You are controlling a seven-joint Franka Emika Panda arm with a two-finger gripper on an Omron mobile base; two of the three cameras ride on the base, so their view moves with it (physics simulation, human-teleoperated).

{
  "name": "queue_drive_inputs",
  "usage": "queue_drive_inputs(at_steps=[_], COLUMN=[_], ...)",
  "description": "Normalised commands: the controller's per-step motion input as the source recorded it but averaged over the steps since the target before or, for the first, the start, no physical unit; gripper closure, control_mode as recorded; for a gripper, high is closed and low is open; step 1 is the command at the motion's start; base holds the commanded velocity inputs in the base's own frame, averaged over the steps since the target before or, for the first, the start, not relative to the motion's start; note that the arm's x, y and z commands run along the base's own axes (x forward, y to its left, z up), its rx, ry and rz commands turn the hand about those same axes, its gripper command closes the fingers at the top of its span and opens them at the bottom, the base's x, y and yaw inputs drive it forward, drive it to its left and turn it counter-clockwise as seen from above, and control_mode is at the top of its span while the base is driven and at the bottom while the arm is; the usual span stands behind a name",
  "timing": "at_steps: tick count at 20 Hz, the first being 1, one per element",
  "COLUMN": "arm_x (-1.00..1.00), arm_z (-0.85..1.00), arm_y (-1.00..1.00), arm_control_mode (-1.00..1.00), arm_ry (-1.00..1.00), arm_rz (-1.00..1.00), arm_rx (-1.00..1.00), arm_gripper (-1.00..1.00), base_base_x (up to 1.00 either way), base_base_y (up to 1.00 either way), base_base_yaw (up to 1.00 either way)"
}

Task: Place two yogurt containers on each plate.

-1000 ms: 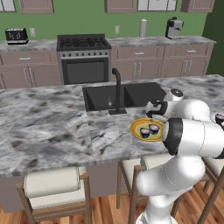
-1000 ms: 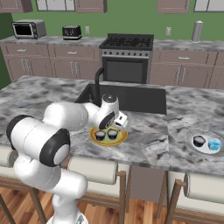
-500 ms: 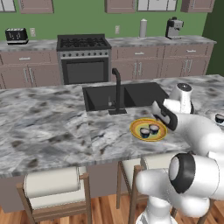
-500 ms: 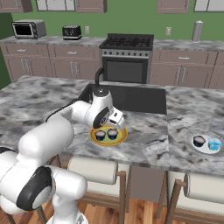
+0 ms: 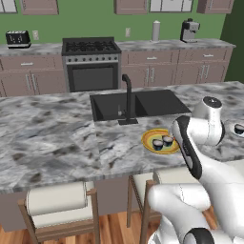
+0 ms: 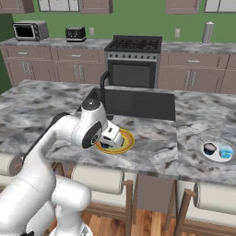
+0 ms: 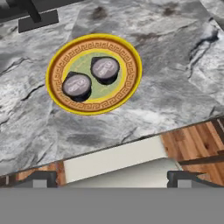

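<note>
The yellow-orange plate (image 7: 94, 74) with a greenish centre lies on the marble counter near the sink. It holds two yogurt containers, one (image 7: 77, 85) to the left and one (image 7: 105, 69) to the right, both upright with pale tops. The same plate (image 5: 159, 141) sits beside my forearm in the left base view. My gripper (image 7: 112, 180) is open and holds nothing; it hovers above the counter's front edge, pulled back from the plate. In the right base view the hand (image 6: 110, 136) covers part of the plate. The white-grey plate (image 6: 215, 150) at the right carries one yogurt container (image 6: 210, 148).
A small light-blue object (image 6: 225, 152) shares the white-grey plate. The black sink (image 5: 136, 105) and faucet (image 5: 127, 97) lie just behind the yellow plate. Stools (image 5: 57, 202) stand under the counter's front edge. A stove (image 6: 131, 60) stands against the back wall.
My arm has swung and folded, and the hand has drawn back from over the yellow plate toward the counter's front edge. Both cups on that plate stay put.
</note>
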Motion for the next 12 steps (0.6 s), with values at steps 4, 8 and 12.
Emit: queue_drive_inputs(at_steps=[4,8,12], arm_x=[-0.74,-0.79,-0.81], arm_z=[0.39,0.22,0.1], arm_y=[0.24,0.21,0.17], arm_control_mode=[-1.0,-1.0,-1.0], arm_ry=[0.0,-0.01,-0.05], arm_rz=[0.0,0.03,0.04], arm_rx=[-0.01,-0.01,-0.01], arm_gripper=[-1.0,-1.0,-1.0], base_base_x=[0.0,0.0,0.0], base_base_y=[0.0,0.0,0.0], base_base_yaw=[0.0,0.0,0.0])
